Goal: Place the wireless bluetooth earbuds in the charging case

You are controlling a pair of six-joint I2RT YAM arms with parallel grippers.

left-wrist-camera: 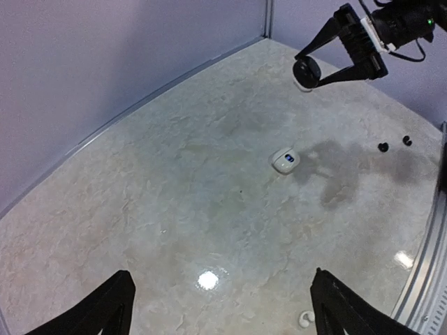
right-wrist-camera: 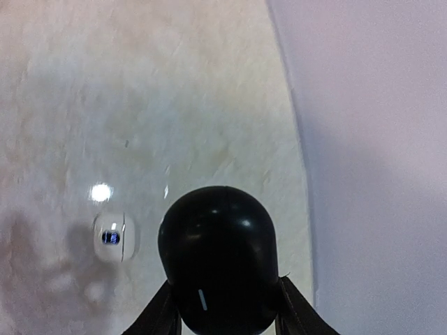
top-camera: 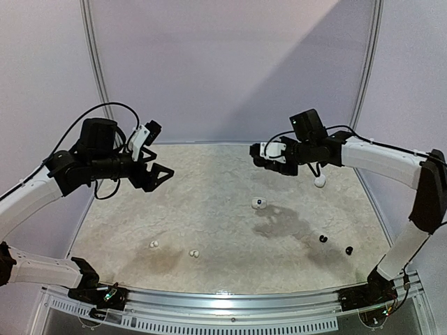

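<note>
The left pincer [top-camera: 159,150] is hanging wide open and empty over the left edge of the marbled desk [top-camera: 209,174]. Two white earbuds [top-camera: 154,244] are lying near its front edge. The right pincer [top-camera: 260,157] is gripping a glossy, pebble-shaped black case [right-wrist-camera: 216,265], seemingly closed. It likely needs opening next, with two black earbuds [top-camera: 323,239] waiting near the front right corner.

A pale beige, marble-patterned tabletop [top-camera: 209,230] is bounded at the back and sides by plain lilac-grey wall panels [top-camera: 230,70]. Thin curved grey strips [top-camera: 96,63] are run up these panels. A darker, cloud-shaped shadow [top-camera: 286,225] is spread over the right half of the surface, and a bright spot of reflected light [left-wrist-camera: 207,280] is caught on it. The near edge is closed by a silver metal rail [top-camera: 237,301], with a slotted white strip [top-camera: 230,324] set below.
</note>
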